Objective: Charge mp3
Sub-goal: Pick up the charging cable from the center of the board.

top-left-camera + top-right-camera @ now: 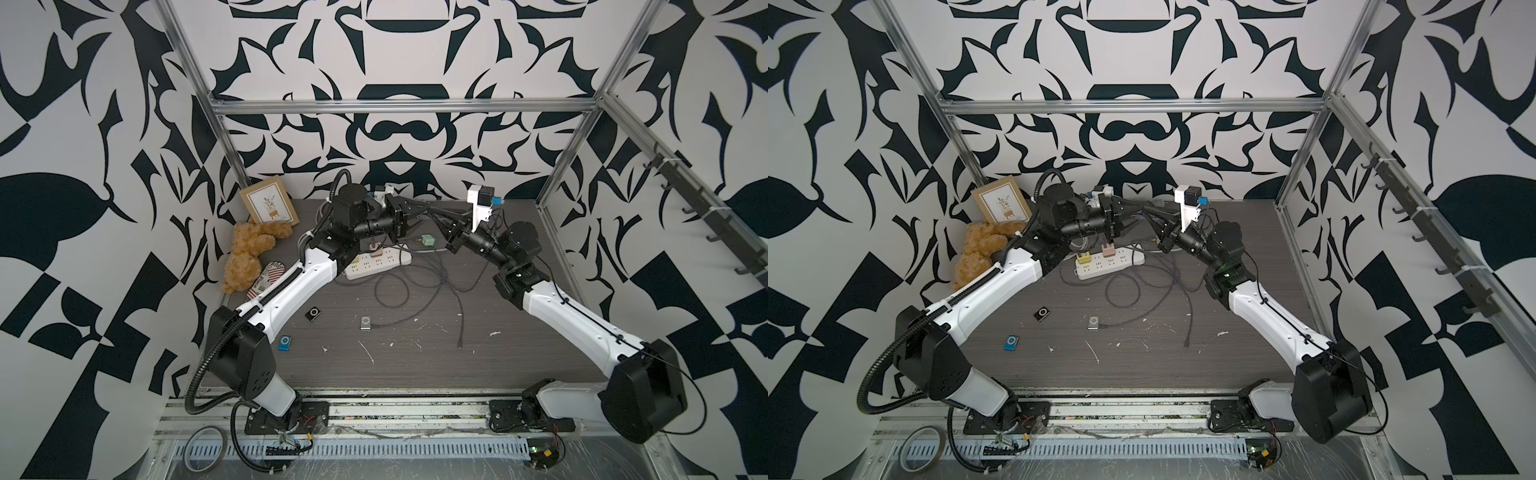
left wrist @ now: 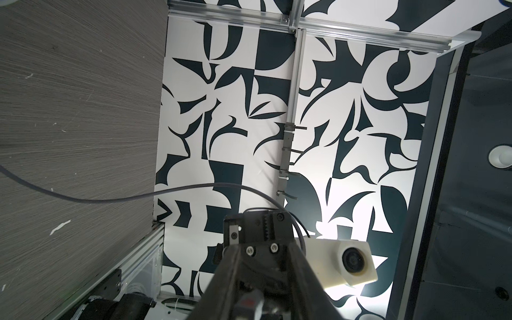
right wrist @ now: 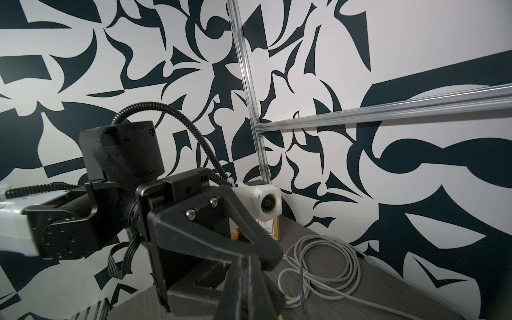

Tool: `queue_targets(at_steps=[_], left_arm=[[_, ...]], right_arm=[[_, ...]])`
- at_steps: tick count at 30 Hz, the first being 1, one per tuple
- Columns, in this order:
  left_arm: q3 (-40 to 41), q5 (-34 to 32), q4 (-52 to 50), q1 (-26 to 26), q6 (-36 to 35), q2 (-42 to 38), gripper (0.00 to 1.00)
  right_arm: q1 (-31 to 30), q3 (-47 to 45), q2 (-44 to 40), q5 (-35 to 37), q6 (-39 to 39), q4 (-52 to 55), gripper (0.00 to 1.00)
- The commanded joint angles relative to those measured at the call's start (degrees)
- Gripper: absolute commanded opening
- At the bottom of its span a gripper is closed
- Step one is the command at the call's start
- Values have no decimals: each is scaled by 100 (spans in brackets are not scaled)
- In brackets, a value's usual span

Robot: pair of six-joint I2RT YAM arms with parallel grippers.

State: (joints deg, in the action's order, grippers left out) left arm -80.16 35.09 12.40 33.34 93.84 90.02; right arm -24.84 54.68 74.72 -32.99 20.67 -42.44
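Three small mp3 players lie on the dark table: a black one (image 1: 313,313), a silver one (image 1: 365,323) with a thin cable (image 1: 395,325) plugged into it, and a blue one (image 1: 286,343). Both arms meet nose to nose above the back of the table. My right gripper (image 1: 432,216) is shut on a thin dark charging cable, which shows as a line between its fingers in the right wrist view (image 3: 243,277). My left gripper (image 1: 419,211) faces it with its jaws apart on either side of those tips. A grey plug (image 2: 250,300) sits between the left jaws.
A white power strip (image 1: 390,261) with a pink adapter (image 1: 376,249) lies under the left wrist, beside a green adapter (image 1: 428,240). Loose cables (image 1: 457,291) loop over mid-table. A teddy bear (image 1: 249,253) and a picture frame (image 1: 270,205) stand back left. A white cable coil (image 3: 318,263) lies at the back.
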Motion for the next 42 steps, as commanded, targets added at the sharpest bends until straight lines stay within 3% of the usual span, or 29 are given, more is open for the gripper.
queue_targets(at_steps=[1,9,15,19,21,23,26,32,42], left_arm=[[-70,125,125,13,125,136,27],[-65,143,170,13,128,212,1],[-104,-248,330,1,-297,153,0],[-173,-797,652,-17,-1198,132,0],[-78,-1195,986,-43,-1824,81,0],[104,-1604,1548,-36,-2826,19,0],[272,-1815,2272,54,-3740,82,0],[326,-1635,3335,76,-3972,509,0],[542,-1558,3576,140,-4231,535,0]], right_arm=[[-54,-53,-53,30,-164,-305,0],[-75,-57,-123,8,-286,-108,0],[-107,-122,-315,554,474,-68,3],[-104,-49,-532,1715,2404,662,36],[-109,-110,-582,2038,3906,925,41],[-162,-379,-455,2047,5343,238,42],[-265,-613,-209,2160,6760,-488,42],[-380,-304,345,1961,7601,-1037,42],[-395,44,980,2139,7960,-1758,42]])
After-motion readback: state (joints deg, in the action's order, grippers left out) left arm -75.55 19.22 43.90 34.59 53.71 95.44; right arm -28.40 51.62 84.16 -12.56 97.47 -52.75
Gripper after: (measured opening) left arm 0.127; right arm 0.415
